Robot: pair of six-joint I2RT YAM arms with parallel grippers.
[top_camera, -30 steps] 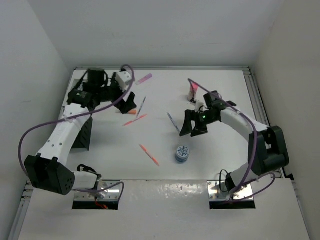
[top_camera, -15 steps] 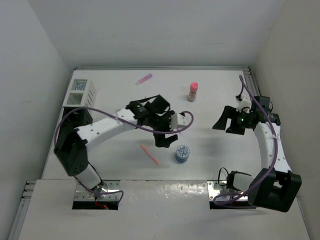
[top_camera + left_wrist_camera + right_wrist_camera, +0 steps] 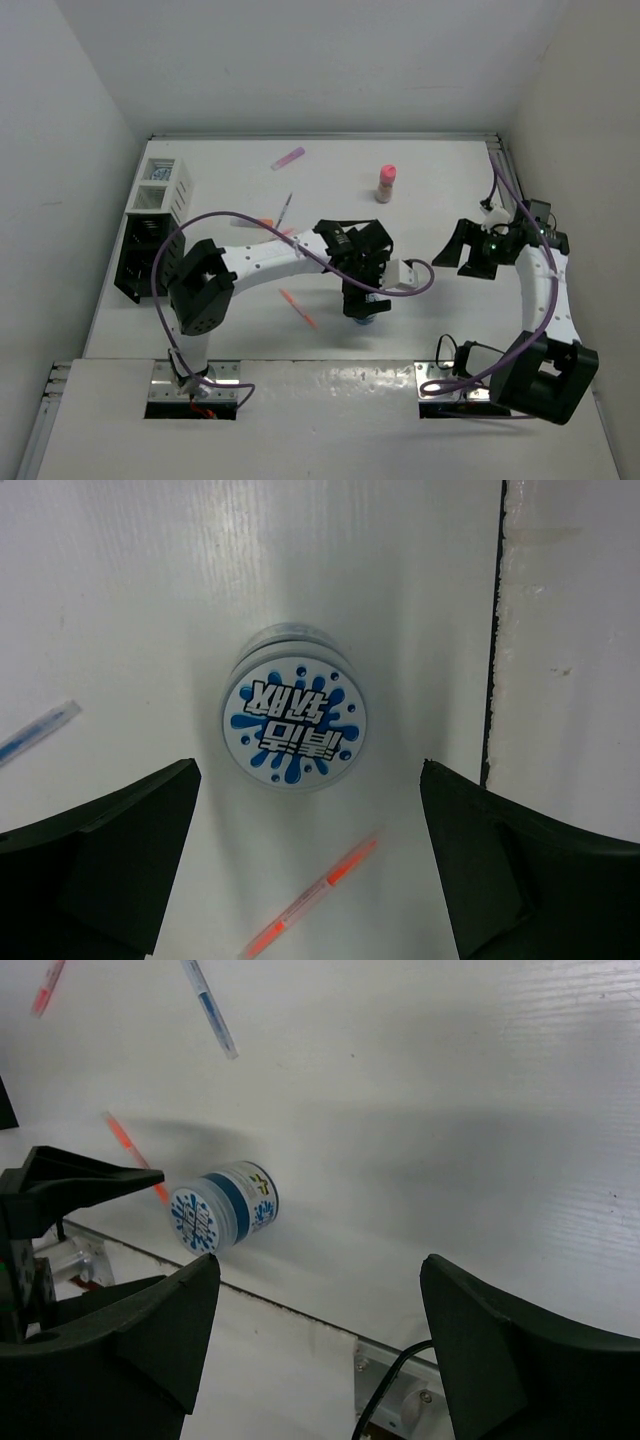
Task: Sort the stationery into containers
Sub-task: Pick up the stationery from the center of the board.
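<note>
Left pincer (image 3: 308, 780): spread wide, poised directly above the one blue-capped jar (image 3: 294, 718), a finger on either side, nothing gripped. The jar stands upright on the bench (image 3: 440, 160), near the front edge.

Right pincer (image 3: 472, 252): wide, empty, well right of the jar.

Count, top view:
- Containers, two: white organiser (image 3: 160, 185) and black organiser (image 3: 140, 258), just beside each other at the left edge.
- Pink-capped bottle (image 3: 385, 183), one, upright, far middle.
- Pink marker (image 3: 288, 158), one, far side.
- Blue-purple pen (image 3: 287, 210), one, beyond the left arm.
- Orange pens, two: near orange pen (image 3: 298, 308) just left of the jar; far orange pen (image 3: 48, 985) seen from the right wrist.
</note>
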